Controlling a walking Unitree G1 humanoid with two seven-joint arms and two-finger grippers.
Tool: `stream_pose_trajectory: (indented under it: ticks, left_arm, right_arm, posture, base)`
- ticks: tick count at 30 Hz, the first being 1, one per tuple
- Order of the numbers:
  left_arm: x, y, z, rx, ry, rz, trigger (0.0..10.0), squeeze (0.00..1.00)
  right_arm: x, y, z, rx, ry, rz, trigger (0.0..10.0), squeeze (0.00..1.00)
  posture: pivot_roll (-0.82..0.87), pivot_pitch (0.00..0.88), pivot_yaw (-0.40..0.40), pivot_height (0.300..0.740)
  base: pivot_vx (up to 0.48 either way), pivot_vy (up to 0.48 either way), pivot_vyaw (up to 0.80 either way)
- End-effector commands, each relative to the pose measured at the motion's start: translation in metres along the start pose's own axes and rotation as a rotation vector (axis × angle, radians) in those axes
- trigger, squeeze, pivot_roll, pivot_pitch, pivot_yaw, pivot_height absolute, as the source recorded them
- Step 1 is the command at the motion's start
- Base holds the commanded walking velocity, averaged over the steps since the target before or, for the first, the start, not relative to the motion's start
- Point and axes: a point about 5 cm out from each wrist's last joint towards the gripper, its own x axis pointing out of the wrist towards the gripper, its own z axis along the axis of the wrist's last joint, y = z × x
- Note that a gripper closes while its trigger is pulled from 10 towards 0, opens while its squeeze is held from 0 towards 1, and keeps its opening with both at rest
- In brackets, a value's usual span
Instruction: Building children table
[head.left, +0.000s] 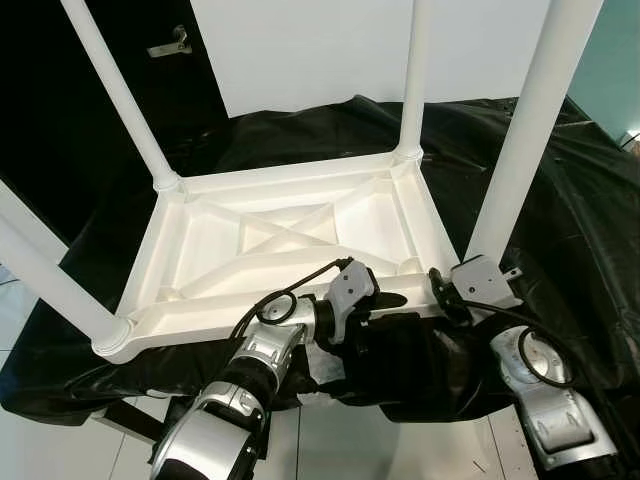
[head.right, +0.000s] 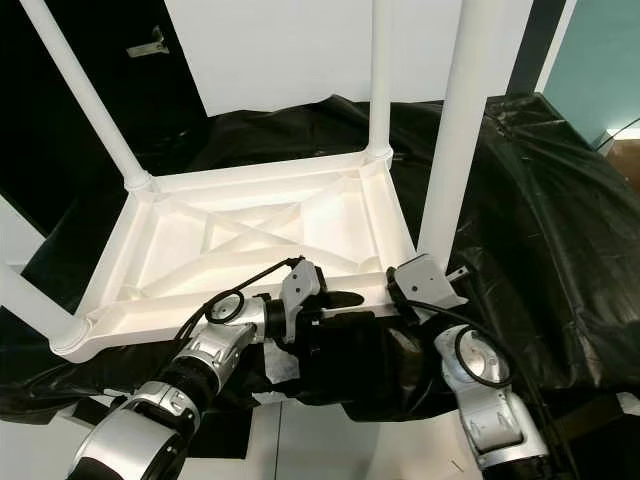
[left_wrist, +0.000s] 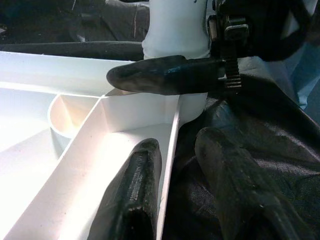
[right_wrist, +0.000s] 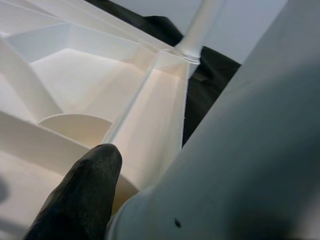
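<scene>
Both pincers work at the near right corner of the upturned white table (head.left: 290, 245), which lies top-down on a bench draped in black sheet (head.left: 560, 230). Left pincer (left_wrist: 172, 165) straddles the near rim: its wrist view shows one finger (left_wrist: 135, 195) inside the rim wall and the other out on the sheet, a little apart with the thin wall between them; whether they pinch it, I cannot tell. That view also shows a finger of the right pincer (head.left: 445, 292) lying across the foot of the near right leg (head.left: 525, 130). From the head views it sits against that leg's base. Its own wrist view adds one finger (right_wrist: 82, 195) beside the blurred leg; the grip itself is hidden. Farther off, three more legs stand in the other corners, the far right one (head.left: 414, 75) upright.
</scene>
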Motion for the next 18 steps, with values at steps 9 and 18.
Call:
stream_pose_trajectory:
  ticks: [9, 18]
  left_arm:
    - [0.011, -0.029, -0.031, -0.085, 0.119, -0.167, 10.0, 0.0]
    - [0.009, -0.028, -0.031, -0.084, 0.125, -0.168, 10.0, 0.0]
  right_arm:
    - [0.006, -0.001, 0.009, 0.258, 0.009, 0.06, 0.0, 0.0]
    - [0.004, -0.013, 0.018, 0.639, -0.06, -0.298, 0.0, 0.0]
  posture:
    - [-0.19, 0.0, 0.066, 0.74]
    - [-0.18, 0.0, 0.073, 0.74]
  base:
    - [0.0, 0.0, 0.0]
    - [0.0, 0.0, 0.0]
